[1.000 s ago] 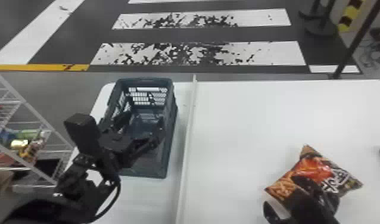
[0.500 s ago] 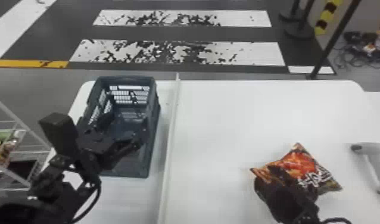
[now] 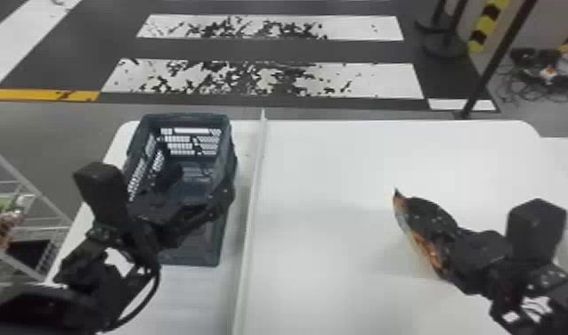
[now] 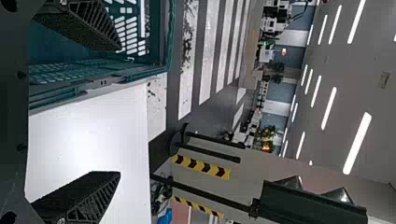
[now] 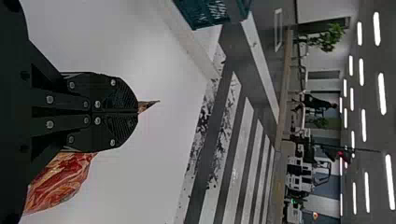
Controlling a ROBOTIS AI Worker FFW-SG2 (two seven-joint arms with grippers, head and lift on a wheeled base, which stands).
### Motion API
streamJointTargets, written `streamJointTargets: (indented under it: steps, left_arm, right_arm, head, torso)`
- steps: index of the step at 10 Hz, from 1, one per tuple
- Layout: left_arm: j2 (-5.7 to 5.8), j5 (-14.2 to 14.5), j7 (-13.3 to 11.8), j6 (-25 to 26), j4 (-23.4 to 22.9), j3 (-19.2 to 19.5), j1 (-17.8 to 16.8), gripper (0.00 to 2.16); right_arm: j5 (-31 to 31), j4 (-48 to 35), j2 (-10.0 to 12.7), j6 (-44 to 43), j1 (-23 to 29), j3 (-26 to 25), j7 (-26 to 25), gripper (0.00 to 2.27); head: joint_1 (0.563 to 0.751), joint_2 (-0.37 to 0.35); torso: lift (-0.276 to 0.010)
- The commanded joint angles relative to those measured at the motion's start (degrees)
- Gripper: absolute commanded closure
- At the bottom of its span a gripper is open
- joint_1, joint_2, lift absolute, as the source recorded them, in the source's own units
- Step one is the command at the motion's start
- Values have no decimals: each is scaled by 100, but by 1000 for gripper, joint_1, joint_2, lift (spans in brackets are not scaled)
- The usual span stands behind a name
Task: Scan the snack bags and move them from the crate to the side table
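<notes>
In the head view my left gripper (image 3: pixel 203 180) is over the dark blue-green crate (image 3: pixel 190 251) at the left of the white table. Its two fingers stand apart with nothing between them, as the left wrist view of the left gripper (image 4: pixel 120 111) confirms. My right gripper (image 3: pixel 410 207) is above the table's right half, shut on an orange snack bag (image 3: pixel 423 249) that hangs along its near-left side. In the right wrist view the fingers of the right gripper (image 5: pixel 137 113) are pressed together, the snack bag (image 5: pixel 60 179) pinched between them with one corner poking past the tips.
A raised white strip (image 3: pixel 248 214) runs front to back beside the crate. Another white surface (image 3: pixel 561 153) adjoins the table at the far right. A wire rack (image 3: pixel 27 220) with colourful packets stands on the left, and a dark pole (image 3: pixel 497 60) rises behind the table.
My right gripper has closed on the snack bag and raised it from the table, turning it from flat to hanging edge-on. The left gripper still stands over the crate; the head view has shifted.
</notes>
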Motion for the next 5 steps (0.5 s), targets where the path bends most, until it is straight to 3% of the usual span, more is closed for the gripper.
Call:
streamJointTargets:
  steps: [1, 2, 4, 5]
  left_arm:
    - [0, -13, -3, 5, 33, -109, -40, 36]
    - [-8, -48, -3, 5, 33, -205, -58, 36]
    - [-17, -110, 6, -12, 24, -302, -76, 36]
    - [-17, -136, 6, -12, 41, -355, -76, 36]
  right_arm:
    - [-1532, 115, 458, -184, -20, -812, 232, 2236]
    - [-2516, 317, 766, -184, -126, -1278, 417, 2236]
    - [-3641, 739, 1038, -184, -231, -1770, 566, 2236]
    - [-3791, 1073, 1135, -202, -266, -1876, 461, 2240]
  head:
    - [695, 0]
    - [695, -30]
    - [695, -109]
    - [695, -129]
  torso:
    - [-87]
    - [-87]
    - [-87]
    - [-87]
